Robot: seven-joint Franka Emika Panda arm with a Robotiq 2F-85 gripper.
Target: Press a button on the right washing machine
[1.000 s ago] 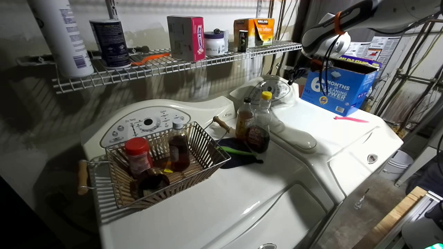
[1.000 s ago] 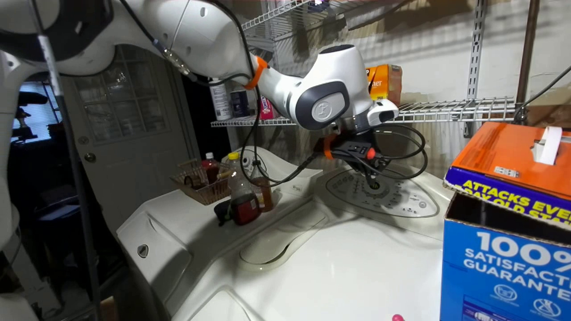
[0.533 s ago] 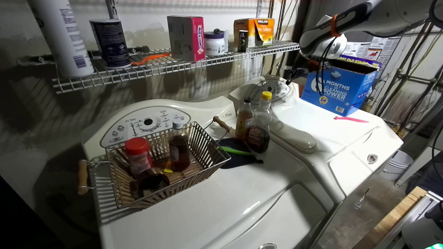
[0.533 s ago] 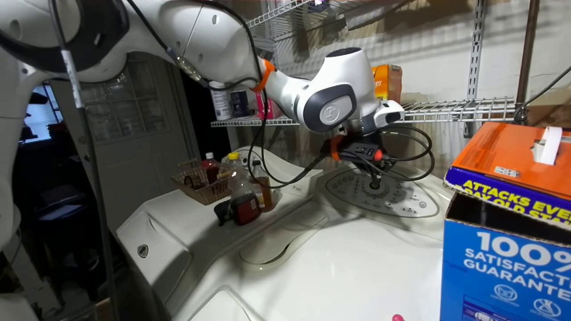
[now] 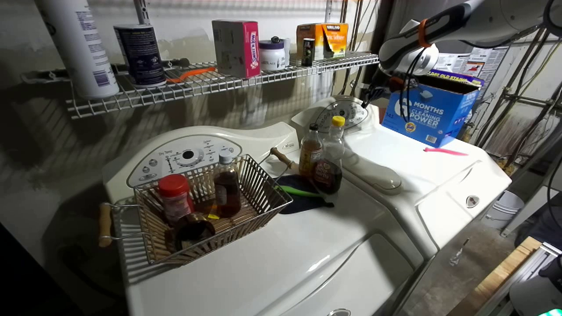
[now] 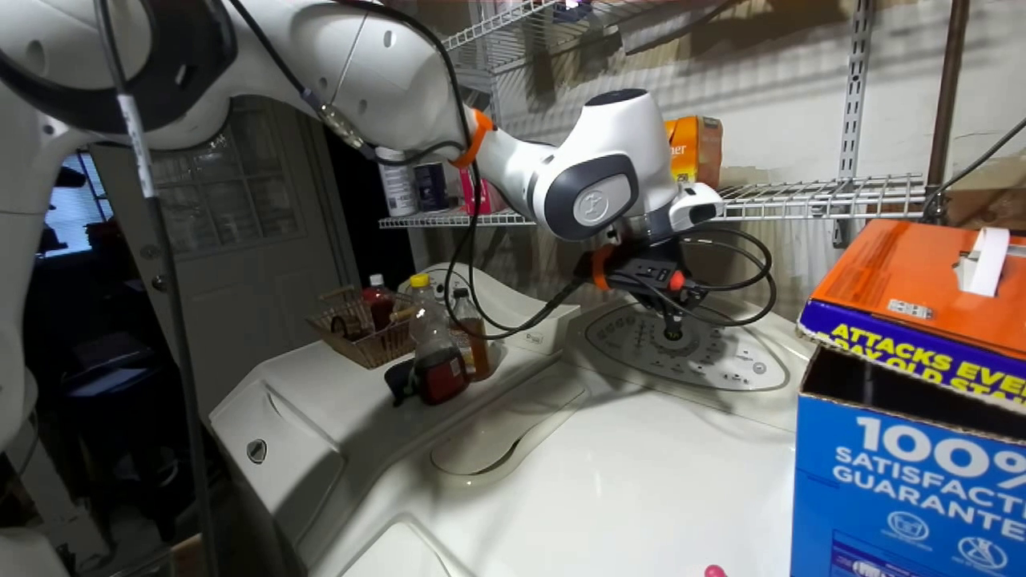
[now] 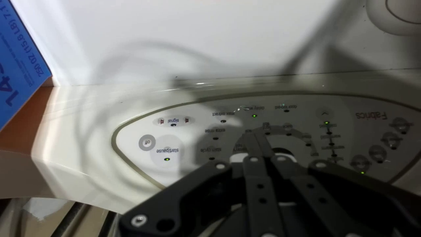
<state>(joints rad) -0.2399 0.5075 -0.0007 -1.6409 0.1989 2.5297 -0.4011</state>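
Observation:
The right washing machine [image 6: 609, 481] is white with a smooth lid; it also shows in an exterior view [image 5: 390, 153]. Its oval control panel [image 6: 713, 361] fills much of the wrist view [image 7: 197, 131], upside down. The start/pause button [image 7: 167, 150] has a green light beside it, and the grey off button [image 7: 147, 143] is near it. My gripper [image 7: 258, 140] is shut and empty, fingertips pointing at the central dial area. It shows over the panel in both exterior views [image 6: 672, 320] [image 5: 365, 103]. The fingers hide part of the dial [image 7: 279, 151]. I cannot tell whether the tips touch.
A blue and orange detergent box [image 6: 906, 481] stands on the washer beside the panel. The neighbouring white machine [image 5: 263, 263] carries a wire basket [image 5: 263, 219] and two bottles [image 5: 328, 171]. A wire shelf [image 6: 801, 200] runs above the panel. A pink item [image 5: 445, 151] lies on the lid.
The arm has reached a little further over the panel, and the gripper has shifted slightly across the central dial. In the last half second it has moved only a little. The gripper stays shut.

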